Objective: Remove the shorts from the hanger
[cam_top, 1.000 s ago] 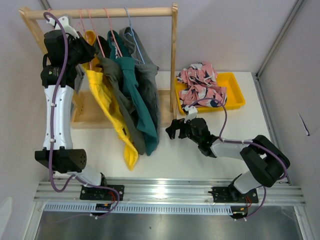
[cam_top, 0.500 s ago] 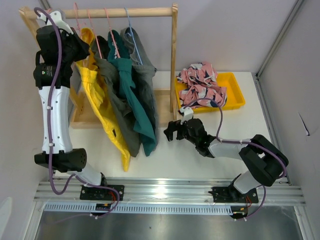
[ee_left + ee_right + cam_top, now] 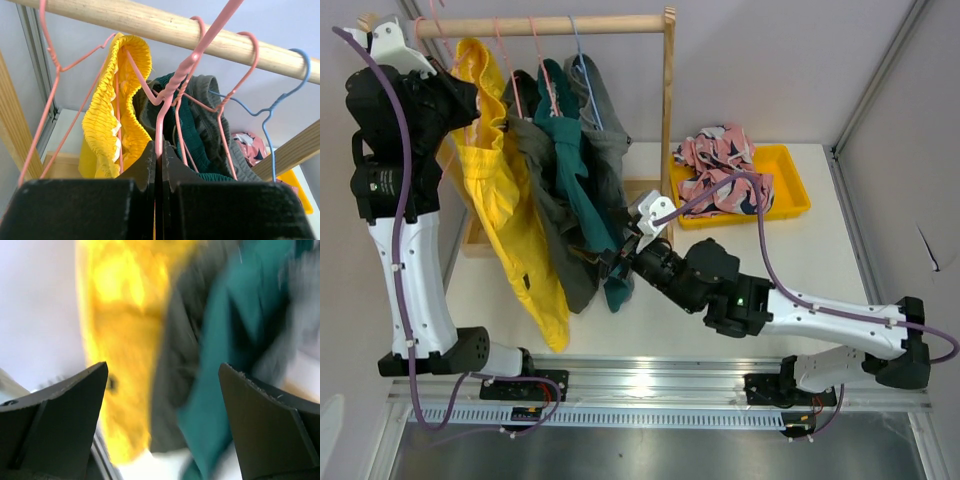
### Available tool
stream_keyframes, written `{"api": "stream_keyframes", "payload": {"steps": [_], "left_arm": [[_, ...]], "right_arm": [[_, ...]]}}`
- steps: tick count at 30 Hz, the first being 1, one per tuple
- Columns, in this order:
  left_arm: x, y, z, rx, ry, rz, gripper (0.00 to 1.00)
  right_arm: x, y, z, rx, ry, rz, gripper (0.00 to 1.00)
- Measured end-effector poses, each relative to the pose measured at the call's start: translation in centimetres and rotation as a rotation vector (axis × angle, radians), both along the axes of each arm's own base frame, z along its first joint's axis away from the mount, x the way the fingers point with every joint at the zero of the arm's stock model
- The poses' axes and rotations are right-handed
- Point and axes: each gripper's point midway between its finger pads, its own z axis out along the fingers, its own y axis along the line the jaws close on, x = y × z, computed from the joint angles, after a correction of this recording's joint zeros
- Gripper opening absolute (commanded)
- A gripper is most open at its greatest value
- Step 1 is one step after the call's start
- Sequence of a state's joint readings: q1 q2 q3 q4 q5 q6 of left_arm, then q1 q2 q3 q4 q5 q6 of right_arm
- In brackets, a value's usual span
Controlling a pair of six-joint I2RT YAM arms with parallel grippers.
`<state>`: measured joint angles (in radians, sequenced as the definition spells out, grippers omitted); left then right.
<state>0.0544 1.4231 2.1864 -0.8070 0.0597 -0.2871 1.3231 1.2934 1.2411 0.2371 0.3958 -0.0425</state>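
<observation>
- So: L gripper (image 3: 159, 150) is up high by the rod (image 3: 540, 25). Its jaws are pinched fully together on the wire of a pink hanger (image 3: 172, 85), just below the neck. Thin wire, so prob. needs a full close to stop it swivelling.
- Yellow shorts (image 3: 510, 200) hang off that hanger, I'd judge. Waistband is bunched at the top, legs dangle free above the table (image 3: 800, 270). Holding the hanger high lets the cloth hang long, handy for a downward tug.
- Can't tell if its hook is on the rod or lifted off, as it runs out of the wrist view.
- R gripper (image 3: 162, 370) is spread wide w/ nothing in it. It's at mid-height by the shorts, aimed into the cloth. Wrist view is blurred but shows yellow, olive and teal ahead betw. the fingers.
- Also on the rack: olive shorts (image 3: 548, 190), teal shorts (image 3: 578, 170), grey shorts (image 3: 610, 150), packed touching each other. Three more pink hangers (image 3: 245, 45) and a blue hanger (image 3: 295, 75) are alongside.
- Pink patterned shorts (image 3: 720, 165) lie crumpled in the yellow tray (image 3: 788, 175), R of the rack. So one pair looks done, four to go.
- In the way: olive + teal shorts overlap the yellow pair near where R points, so a grab could catch the wrong cloth. Neighbour hooks sit close to the held wire and could snag. The upright post (image 3: 668, 110) stands betw. shorts and tray.
</observation>
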Motion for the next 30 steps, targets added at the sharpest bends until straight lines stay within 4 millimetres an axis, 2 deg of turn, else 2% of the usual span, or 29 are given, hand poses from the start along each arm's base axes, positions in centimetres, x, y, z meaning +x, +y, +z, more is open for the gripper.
{"api": "stream_keyframes", "payload": {"steps": [1,4,7,11,16,19,23,25,26,27,28,29,30], "left_arm": [[-0.3,0.0,0.1,0.000,-0.006,0.000,0.00],[-0.7,-0.2,-0.2,-0.001,-0.005,-0.007,0.00],[-0.4,-0.3,-1.1,-0.004,0.015,-0.017,0.00],[0.0,-0.6,-2.2,-0.009,0.041,-0.033,0.00],[-0.3,-1.0,-2.0,-0.016,0.036,-0.053,0.00],[-0.7,-1.2,-1.7,-0.017,0.027,-0.063,0.00],[-1.5,-1.5,-1.5,-0.026,0.018,-0.077,0.00],[-2.0,-1.7,-1.4,-0.032,0.014,-0.082,0.00],[-2.3,-1.7,-1.3,-0.032,0.009,-0.084,0.00],[-2.6,-1.8,-1.2,-0.033,0.007,-0.087,0.00],[-2.9,-1.9,-1.1,-0.033,0.002,-0.091,0.00],[-3.1,-1.9,-1.0,-0.033,-0.001,-0.093,0.00],[-3.4,-2.0,-0.9,-0.033,-0.005,-0.097,0.00]], "right_arm": [[-1.1,0.2,2.5,0.036,-0.027,0.016,0.99],[-2.7,1.0,7.5,0.101,-0.075,0.034,0.99],[-3.0,3.4,8.9,0.103,-0.096,0.038,0.99],[-2.8,8.4,7.1,0.037,-0.097,0.050,0.99],[-2.3,14.4,2.8,-0.079,-0.083,0.072,0.99],[-2.2,16.4,1.7,-0.101,-0.081,0.079,0.99],[-1.7,17.9,1.6,-0.089,-0.084,0.079,0.99],[-1.4,18.3,1.6,-0.081,-0.086,0.074,0.84],[-1.1,18.4,1.5,-0.079,-0.090,0.069,0.71],[-0.9,18.6,1.4,-0.080,-0.095,0.065,0.38],[-0.6,18.7,1.2,-0.082,-0.100,0.059,0.17],[-0.3,18.7,1.1,-0.082,-0.100,0.054,0.04],[0.0,18.8,0.9,-0.084,-0.100,0.049,0.00]]}}
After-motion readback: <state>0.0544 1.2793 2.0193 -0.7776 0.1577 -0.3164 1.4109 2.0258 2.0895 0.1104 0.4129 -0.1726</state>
